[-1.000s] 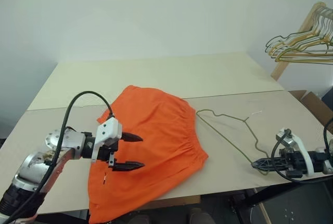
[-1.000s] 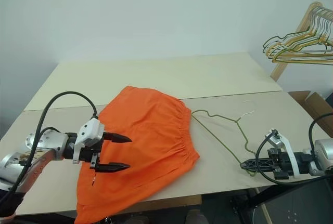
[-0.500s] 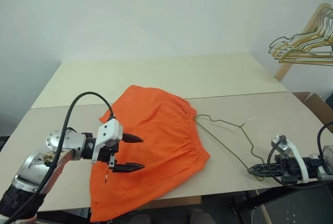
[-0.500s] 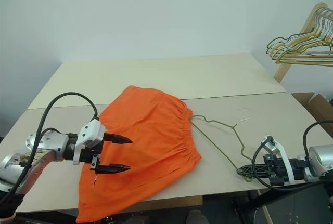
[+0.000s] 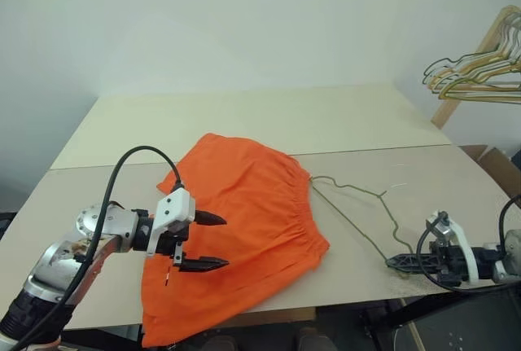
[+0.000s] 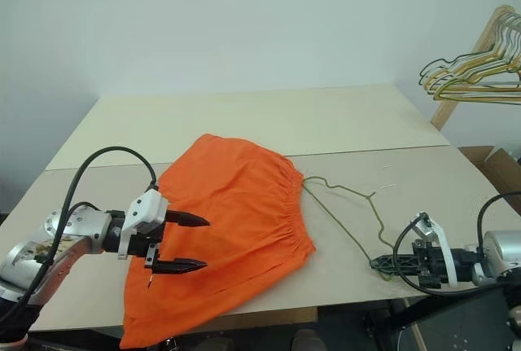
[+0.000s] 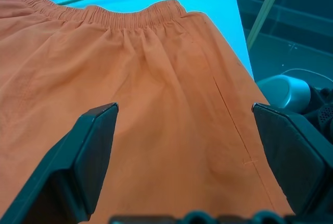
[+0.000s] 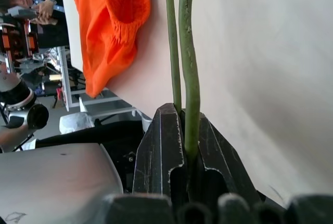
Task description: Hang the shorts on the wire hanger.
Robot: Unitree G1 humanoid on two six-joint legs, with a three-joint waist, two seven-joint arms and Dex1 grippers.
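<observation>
1. The shorts point(image 5: 240, 233) are laid flat on the near board of the table point(image 5: 244, 115), with the gathered waistband turned toward the right side and the lower hem draped over the near edge.
2. The left gripper point(image 5: 213, 242) is held above the near left part of the shorts, and its two black fingers point(image 7: 78, 169) are spread wide apart. Nothing is gripped between them; from the left wrist view orange cloth is seen between and beyond the fingers, but whether the tips touch it cannot be told.
3. The wire hanger point(image 5: 358, 212) is lying on the table just to the right of the waistband, its far end almost meeting the cloth there and its thin wire running toward the near right edge.
4. The right gripper point(image 5: 400, 262) is seen at that near right edge, its fingers pressed together on the wire hanger; in the right wrist view two strands of the wire are pinched between the jaws.
5. A cluster of gold and dark hangers point(image 5: 476, 74) is hung on a wooden stand at the far right, well apart from the table.
</observation>
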